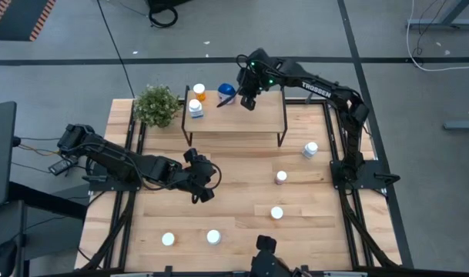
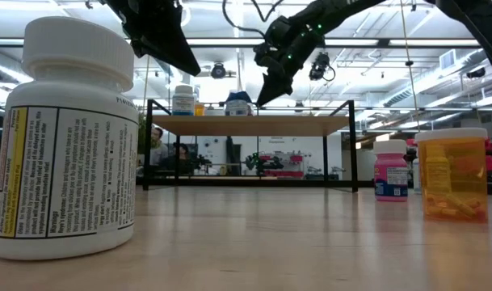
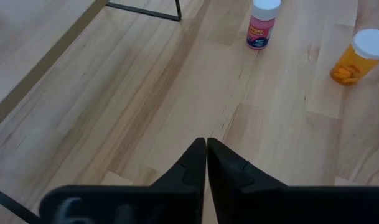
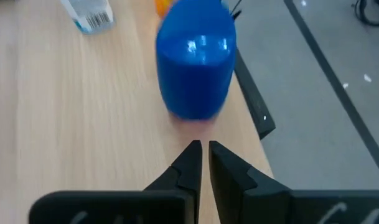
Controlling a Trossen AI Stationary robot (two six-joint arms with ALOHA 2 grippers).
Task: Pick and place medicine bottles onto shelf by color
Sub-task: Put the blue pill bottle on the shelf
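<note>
Big white bottle [image 2: 65, 141] sits right at the worktop's front edge. Right gripper [image 4: 201, 148], fingers nearly closed and empty, hovers over the shelf [image 1: 242, 119]; the upright blue bottle [image 4: 195, 59] stands just ahead, near the shelf's back edge. Left gripper [image 3: 206, 144], pinched shut and empty, waits mid-worktop.

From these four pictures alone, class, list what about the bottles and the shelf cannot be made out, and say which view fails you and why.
- Blue-lidded bottle: right wrist view, blurred; its label is unreadable.
- Orange bottle on the shelf: high view, too small to read; in the right wrist view the blue lid hides most of it.
- Pink bottle: left wrist view, cap cut off by the picture's edge.
- Big white bottle: low view, front of the label turned away.
</note>
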